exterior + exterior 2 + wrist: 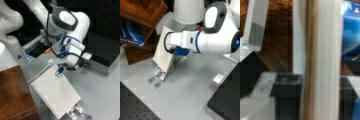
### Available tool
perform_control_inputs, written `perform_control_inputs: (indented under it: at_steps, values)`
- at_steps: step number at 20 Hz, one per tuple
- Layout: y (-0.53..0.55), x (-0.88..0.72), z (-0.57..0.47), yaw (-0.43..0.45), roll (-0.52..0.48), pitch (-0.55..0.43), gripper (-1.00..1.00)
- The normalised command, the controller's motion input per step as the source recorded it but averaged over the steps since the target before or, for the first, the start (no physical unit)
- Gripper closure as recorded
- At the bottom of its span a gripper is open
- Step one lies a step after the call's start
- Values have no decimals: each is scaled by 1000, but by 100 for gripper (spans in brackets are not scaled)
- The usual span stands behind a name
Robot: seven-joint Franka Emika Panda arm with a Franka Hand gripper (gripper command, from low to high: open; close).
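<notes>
My gripper (60,71) sits at the upper edge of a pale flat board (56,93) that leans tilted in a metal stand (76,112) on the grey surface (100,92). In a front view the board (163,53) shows as a thin slab seen nearly edge-on, its lower end resting in the stand's clips (157,75), with my gripper (171,48) reaching it from that view's right. In the wrist view the board's edge (322,60) runs straight up the middle of the frame, a pale face with a brownish core, and dark finger pads (286,82) sit low on either side of it. My fingers look closed around that edge, pinching the board between them, though contact on the far side is partly hidden.

I judge the board to be stiff and light: it holds its plane without sagging, and its face looks smooth, so it may slip if I grip only lightly. A row of small holes along one long side suggests a thin sheet that could chip at the corners. The top edge, near its middle, seems the sound place to hold it, keeping it balanced.

A brown wooden piece (13,92) lies at a front view's left, and a dark box (105,53) at its right.
</notes>
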Motion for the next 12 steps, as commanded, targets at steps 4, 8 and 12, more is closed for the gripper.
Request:
perform_control_inputs:
  at_steps: [4,8,12]
  values:
    - [11,-205,-144,1,-64,-32,100]
    - [23,-200,-81,-29,-52,-69,100]
    - [42,-199,-43,-59,-40,-92,100]
